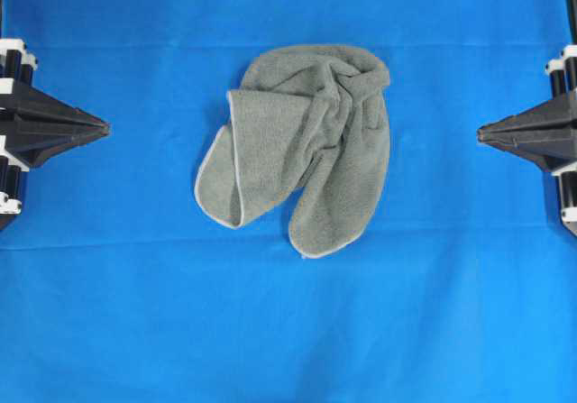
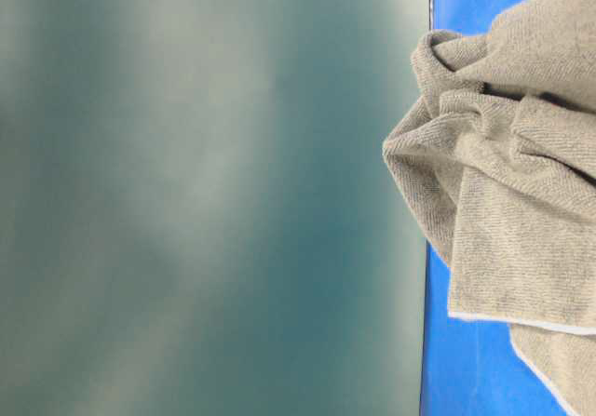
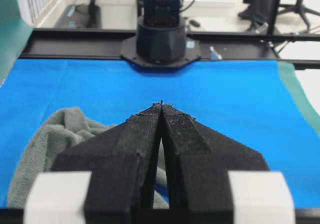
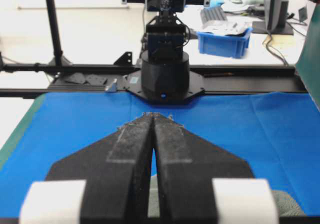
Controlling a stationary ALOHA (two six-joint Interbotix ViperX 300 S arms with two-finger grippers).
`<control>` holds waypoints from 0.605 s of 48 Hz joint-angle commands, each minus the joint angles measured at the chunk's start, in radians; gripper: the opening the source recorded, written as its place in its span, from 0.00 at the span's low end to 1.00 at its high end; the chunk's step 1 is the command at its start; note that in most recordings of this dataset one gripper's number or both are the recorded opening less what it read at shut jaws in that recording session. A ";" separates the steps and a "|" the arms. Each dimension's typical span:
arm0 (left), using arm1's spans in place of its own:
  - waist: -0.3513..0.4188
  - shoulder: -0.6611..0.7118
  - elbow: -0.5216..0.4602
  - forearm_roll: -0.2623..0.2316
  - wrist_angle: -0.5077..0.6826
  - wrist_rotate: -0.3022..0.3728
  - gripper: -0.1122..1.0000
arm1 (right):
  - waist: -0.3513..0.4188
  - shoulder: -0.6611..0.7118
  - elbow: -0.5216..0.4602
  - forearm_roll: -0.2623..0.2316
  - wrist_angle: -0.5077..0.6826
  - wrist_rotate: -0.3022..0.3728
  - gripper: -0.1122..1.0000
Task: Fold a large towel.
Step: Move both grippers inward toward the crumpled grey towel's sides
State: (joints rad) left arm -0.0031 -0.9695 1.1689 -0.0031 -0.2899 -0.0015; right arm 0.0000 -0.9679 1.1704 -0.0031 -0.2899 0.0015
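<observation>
While the large towel (image 1: 297,146) lies crumpled and bunched on the blue table covering (image 1: 135,313), we judge the folding not yet begun: it must first be spread flat, then folded. From overhead, the left gripper (image 1: 106,130) and right gripper (image 1: 480,132) sit at opposite edges, each pinched together on nothing, with the towel about midway between them and well apart from both tips.

At table level we see only a knotted heap of terry cloth (image 2: 503,174) with light stitched edging, beside a blurred dark surface; neither gripper shows.

Through the left wrist camera, the left gripper (image 3: 161,104) has its jaws pressed tip to tip, the towel (image 3: 50,144) lying below and to one side of them.

Through the right wrist camera, the right gripper (image 4: 151,115) is likewise closed and empty, a sliver of towel (image 4: 287,204) beneath it. Beyond the table, a blue bin (image 4: 222,41) holds what look like papers; we cannot tell more.
</observation>
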 commanded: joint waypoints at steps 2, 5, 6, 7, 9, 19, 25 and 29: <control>-0.071 0.032 -0.038 -0.026 0.083 -0.003 0.10 | 0.021 0.025 -0.032 0.005 0.008 0.011 0.10; -0.095 0.051 -0.054 -0.026 0.143 -0.005 0.10 | 0.043 0.054 -0.060 0.006 0.049 0.025 0.10; -0.103 0.060 -0.055 -0.026 0.155 -0.005 0.10 | 0.051 0.064 -0.071 0.006 0.069 0.031 0.10; -0.110 0.069 -0.057 -0.026 0.169 -0.006 0.10 | 0.057 0.078 -0.081 0.005 0.092 0.037 0.10; -0.129 0.094 -0.057 -0.026 0.195 -0.006 0.10 | 0.067 0.106 -0.103 0.005 0.135 0.049 0.10; -0.195 0.241 -0.058 -0.032 0.245 -0.011 0.10 | 0.109 0.305 -0.184 0.006 0.270 0.155 0.10; -0.206 0.354 -0.066 -0.034 0.244 -0.021 0.11 | 0.132 0.436 -0.221 0.005 0.275 0.227 0.10; -0.202 0.423 -0.072 -0.034 0.230 -0.029 0.11 | 0.146 0.522 -0.256 0.005 0.285 0.262 0.11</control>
State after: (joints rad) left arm -0.2040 -0.5967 1.1259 -0.0337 -0.0430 -0.0291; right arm 0.1335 -0.5108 0.9664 -0.0015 -0.0107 0.2424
